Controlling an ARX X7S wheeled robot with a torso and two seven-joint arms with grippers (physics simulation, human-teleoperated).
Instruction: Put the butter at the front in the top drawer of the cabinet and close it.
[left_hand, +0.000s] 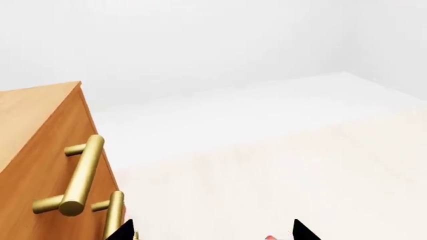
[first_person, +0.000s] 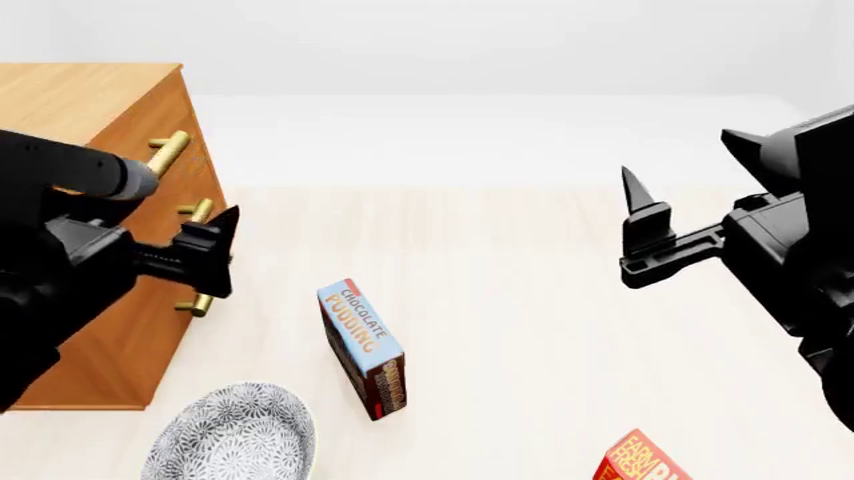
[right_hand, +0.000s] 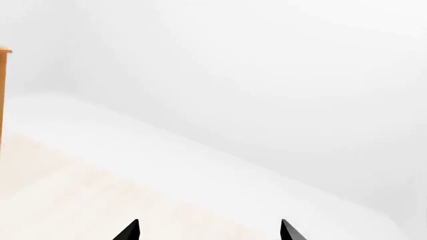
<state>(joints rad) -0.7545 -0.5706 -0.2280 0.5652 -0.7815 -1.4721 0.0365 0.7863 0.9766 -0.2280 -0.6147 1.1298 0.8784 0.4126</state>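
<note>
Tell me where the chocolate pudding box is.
In the head view the chocolate pudding box stands on the table, just right of the cabinet, beyond the patterned bowl.

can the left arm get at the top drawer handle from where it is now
Probably yes. The left tool hangs open just in front of the cabinet, close to the top drawer handle, with nothing between them. The pudding box and bowl lie nearer the robot, out of the way.

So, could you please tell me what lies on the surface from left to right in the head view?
Cabinet → patterned bowl → chocolate pudding box → butter carton, cut off by the bottom edge.
</note>
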